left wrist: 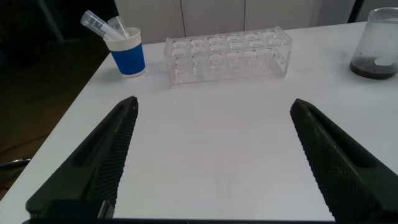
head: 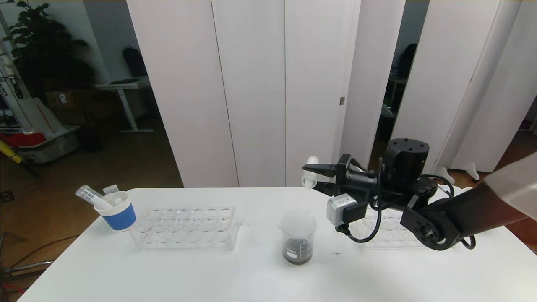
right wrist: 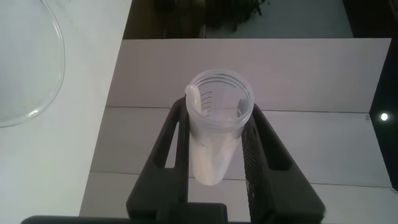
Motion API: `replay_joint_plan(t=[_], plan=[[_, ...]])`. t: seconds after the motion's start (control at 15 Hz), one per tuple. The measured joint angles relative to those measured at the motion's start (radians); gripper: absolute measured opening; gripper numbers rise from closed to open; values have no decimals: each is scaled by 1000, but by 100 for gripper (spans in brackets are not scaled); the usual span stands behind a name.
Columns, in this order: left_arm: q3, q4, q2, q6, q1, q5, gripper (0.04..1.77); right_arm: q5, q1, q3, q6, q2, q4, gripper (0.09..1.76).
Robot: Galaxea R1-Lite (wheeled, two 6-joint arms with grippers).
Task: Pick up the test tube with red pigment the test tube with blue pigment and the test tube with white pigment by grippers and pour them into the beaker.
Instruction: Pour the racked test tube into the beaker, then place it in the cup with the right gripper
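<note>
My right gripper (head: pixel 309 176) is shut on the test tube with white pigment (head: pixel 312 161), held in the air above and slightly behind the beaker (head: pixel 298 237). In the right wrist view the tube (right wrist: pixel 211 149) sits between the two black fingers (right wrist: pixel 258 149), cream-white liquid inside and a white smear at its rim. The beaker holds dark liquid at its bottom. My left gripper (left wrist: pixel 214 102) hangs open over bare table, nothing between its fingers; the beaker (left wrist: pixel 379 50) is far off to one side. The test tubes with red and blue pigment are out of view.
A blue-sleeved paper cup (head: pixel 119 212) with empty clear tubes stands at the table's left. A clear tube rack (head: pixel 188 226) sits beside it, and another rack (head: pixel 390 230) lies partly behind my right arm. White partition panels stand behind the table.
</note>
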Motion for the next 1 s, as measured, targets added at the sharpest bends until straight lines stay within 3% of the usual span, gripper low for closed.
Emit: replay_joint_plan(t=[1.0], plan=[[0,0,0,0,0,0,175,-28,21,0,-51,1,13,58]])
